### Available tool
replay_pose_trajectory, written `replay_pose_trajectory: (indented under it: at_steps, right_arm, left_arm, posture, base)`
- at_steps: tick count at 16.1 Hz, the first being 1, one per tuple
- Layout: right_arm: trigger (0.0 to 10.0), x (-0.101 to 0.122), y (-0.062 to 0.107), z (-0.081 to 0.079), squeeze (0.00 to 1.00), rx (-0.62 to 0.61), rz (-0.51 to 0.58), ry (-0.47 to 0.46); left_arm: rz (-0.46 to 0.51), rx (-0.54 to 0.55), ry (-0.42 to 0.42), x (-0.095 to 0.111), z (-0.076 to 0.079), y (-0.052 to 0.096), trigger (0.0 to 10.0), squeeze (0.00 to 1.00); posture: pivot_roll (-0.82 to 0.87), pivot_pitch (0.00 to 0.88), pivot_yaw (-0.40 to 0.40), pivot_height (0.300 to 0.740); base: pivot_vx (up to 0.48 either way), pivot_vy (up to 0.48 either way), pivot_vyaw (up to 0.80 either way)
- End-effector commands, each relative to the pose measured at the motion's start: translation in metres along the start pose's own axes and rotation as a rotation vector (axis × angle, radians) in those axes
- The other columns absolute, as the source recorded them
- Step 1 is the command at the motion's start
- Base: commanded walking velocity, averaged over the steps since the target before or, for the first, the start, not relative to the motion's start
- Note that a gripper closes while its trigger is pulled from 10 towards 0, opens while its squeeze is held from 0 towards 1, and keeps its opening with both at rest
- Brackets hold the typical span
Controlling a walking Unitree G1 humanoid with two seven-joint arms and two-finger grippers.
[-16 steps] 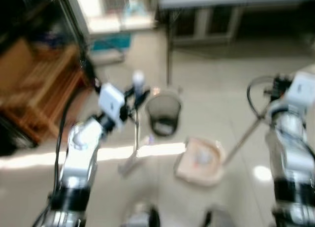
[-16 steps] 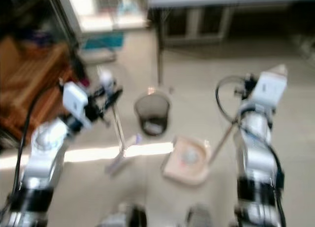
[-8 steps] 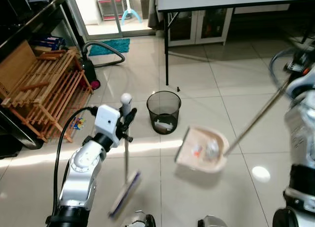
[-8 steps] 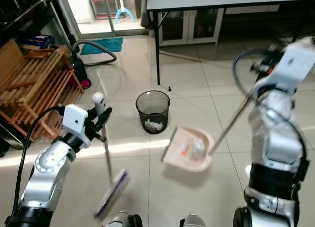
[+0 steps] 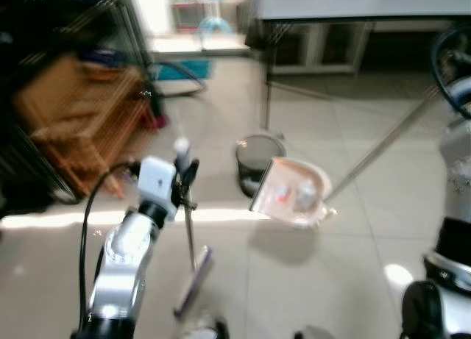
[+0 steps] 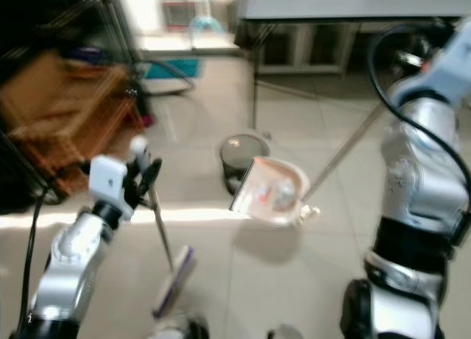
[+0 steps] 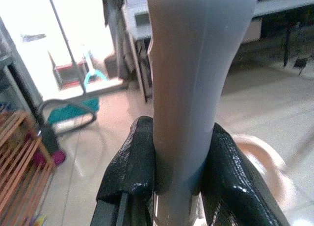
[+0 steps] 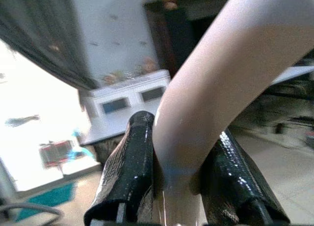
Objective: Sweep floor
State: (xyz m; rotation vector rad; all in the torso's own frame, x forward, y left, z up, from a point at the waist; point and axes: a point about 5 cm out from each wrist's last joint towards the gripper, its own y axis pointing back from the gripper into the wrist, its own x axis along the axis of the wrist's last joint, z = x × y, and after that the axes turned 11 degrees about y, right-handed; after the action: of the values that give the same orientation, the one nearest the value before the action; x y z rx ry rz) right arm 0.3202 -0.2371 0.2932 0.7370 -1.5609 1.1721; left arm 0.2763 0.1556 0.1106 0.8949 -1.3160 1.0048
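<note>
My left gripper (image 7: pixel 181 179) is shut on the grey broom handle (image 5: pixel 188 221), held upright at my left front. The broom head (image 5: pixel 193 280) is low, close to my feet. My right gripper (image 8: pixel 179 179) is shut on the pale long handle (image 5: pixel 390 144) of the pink dustpan (image 5: pixel 291 192). The dustpan hangs off the floor, tilted, with bits of litter in it. It covers the near right side of the dark mesh bin (image 5: pixel 254 156). The picture is blurred.
A wooden rack (image 5: pixel 81 126) stands on the left. A table (image 5: pixel 353 4) with a dark leg (image 5: pixel 266 81) is behind the bin, with cabinets beneath. A teal mat (image 5: pixel 176 68) and a hose lie by the bright doorway. Pale tiled floor lies around me.
The dustpan has risen from the floor and moved left, up against the bin. The broom head has swung back toward my feet. The whole view has shifted with the camera.
</note>
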Motion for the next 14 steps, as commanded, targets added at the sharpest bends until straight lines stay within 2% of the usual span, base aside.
replay_pose_trajectory:
  at_steps: [1,6,14]
  right_arm:
    - [10.0,0.015,-0.001,-0.005,0.00,0.017,0.067,-0.048]
    - [10.0,0.019,-0.005,-0.016,0.00,0.036,0.082,-0.061]
    - [10.0,0.019,-0.010,-0.016,0.00,0.003,0.094,-0.088]
  left_arm:
    - [0.026,0.018,-0.033,0.010,-0.004,-0.004,10.0,0.00]
    - [0.032,0.036,-0.038,0.013,-0.006,-0.004,10.0,0.00]
    - [0.035,0.050,-0.047,0.015,-0.009,-0.003,10.0,0.00]
  posture:
    - [-0.01,0.079,0.081,0.740]
    - [0.00,0.079,0.074,0.740]
    - [0.01,0.073,0.069,0.740]
  base:
    - [0.341,0.000,0.00]
    - [0.374,0.000,0.00]
    - [0.425,0.000,0.00]
